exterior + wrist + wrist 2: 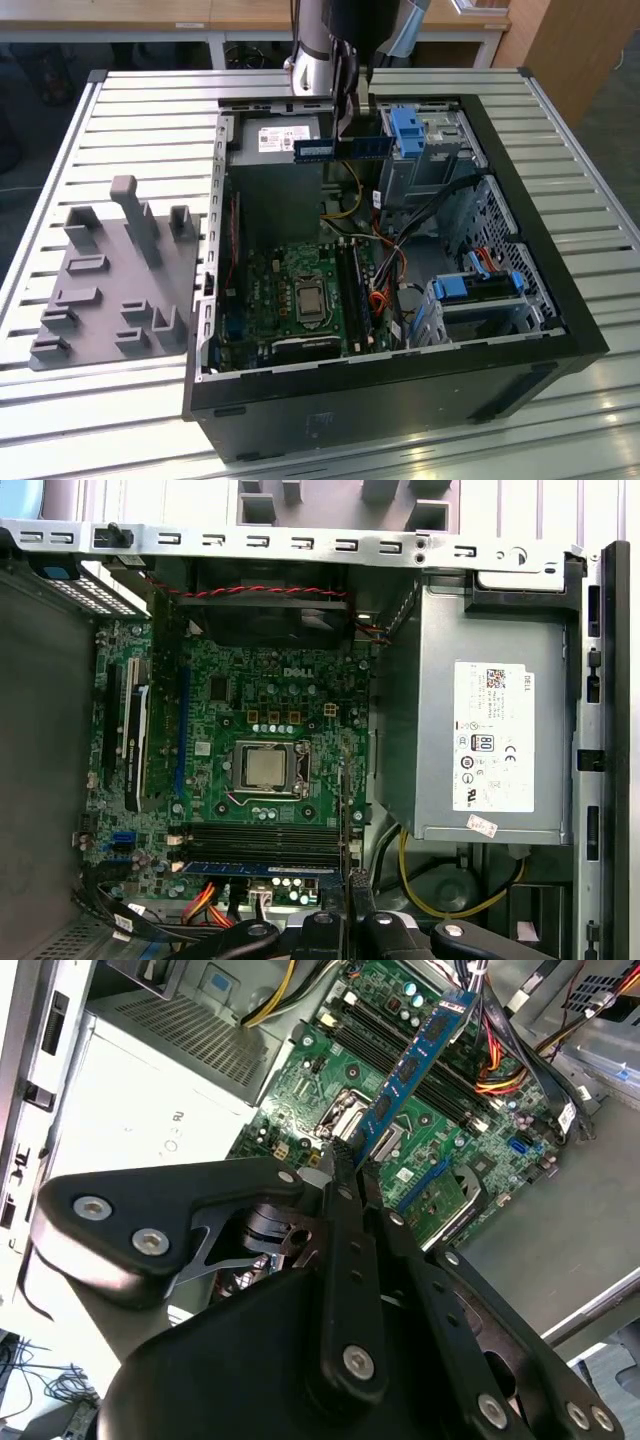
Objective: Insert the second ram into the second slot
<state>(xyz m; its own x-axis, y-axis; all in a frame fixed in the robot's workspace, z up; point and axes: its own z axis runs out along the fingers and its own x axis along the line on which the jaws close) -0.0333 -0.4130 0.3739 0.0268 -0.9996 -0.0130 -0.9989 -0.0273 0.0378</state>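
My gripper is shut on the middle of the second ram, a thin blue board held level above the open computer case, over the power supply's edge. In the second wrist view the black fingers pinch the ram, which juts out over the motherboard. The first wrist view shows the ram edge-on, pointing across the dark memory slots, about at a right angle to them. Those slots lie well below the stick, to the exterior view's right of the processor socket. I cannot tell which slot is the second.
The power supply fills one corner of the case. Chunky blue drive-bay latches, metal drive cages and loose cables crowd the exterior view's right side. A grey fixture with pegs sits on the slatted table at the exterior view's left.
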